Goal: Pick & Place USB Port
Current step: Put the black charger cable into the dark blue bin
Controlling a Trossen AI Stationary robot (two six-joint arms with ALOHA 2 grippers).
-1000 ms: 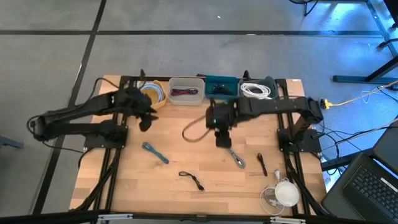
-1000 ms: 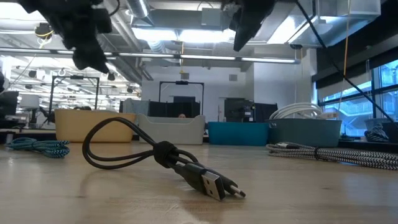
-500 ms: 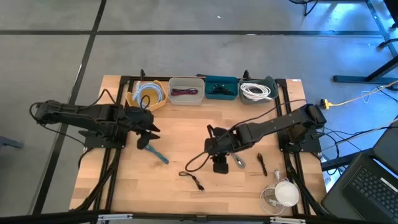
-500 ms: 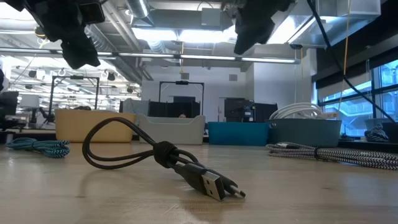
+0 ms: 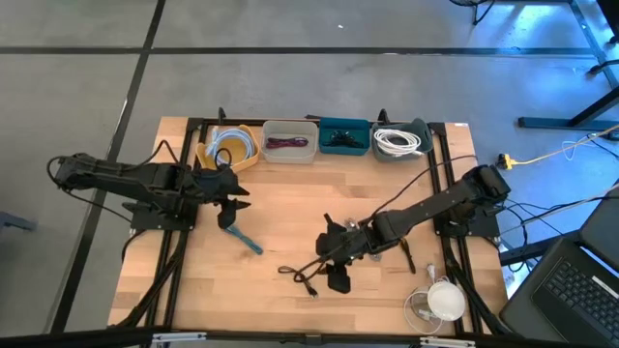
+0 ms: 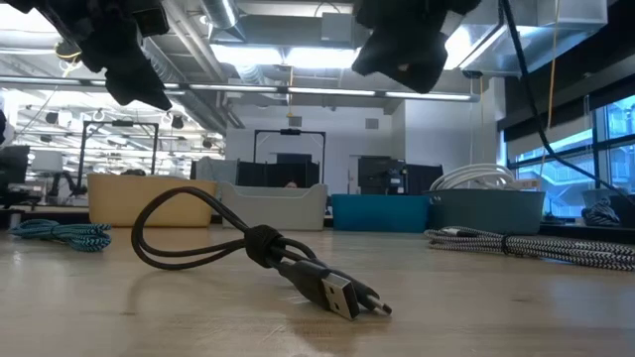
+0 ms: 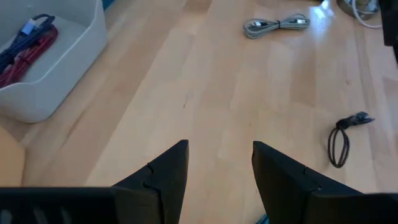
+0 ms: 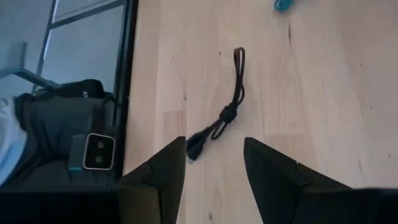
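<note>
A short black USB cable lies coiled on the wood near the table's near edge; in the low view the black USB cable rests with its plug end toward the camera. My right gripper hovers open above the table just right of it, and the black cable shows beyond its fingertips. My left gripper is open over the table's left half, above a teal cable, touching nothing.
Four bins line the far edge: yellow, white holding red cables, teal, grey with a white cable. A grey braided cable and a small black cable lie right of centre. A white object sits at the near right corner.
My right gripper has swept from the table's middle, near the bins, toward the near edge and leftward, and has ended beside the black USB cable. My left gripper has moved from by the yellow bin toward the near edge, over the teal cable. No cable has moved.
</note>
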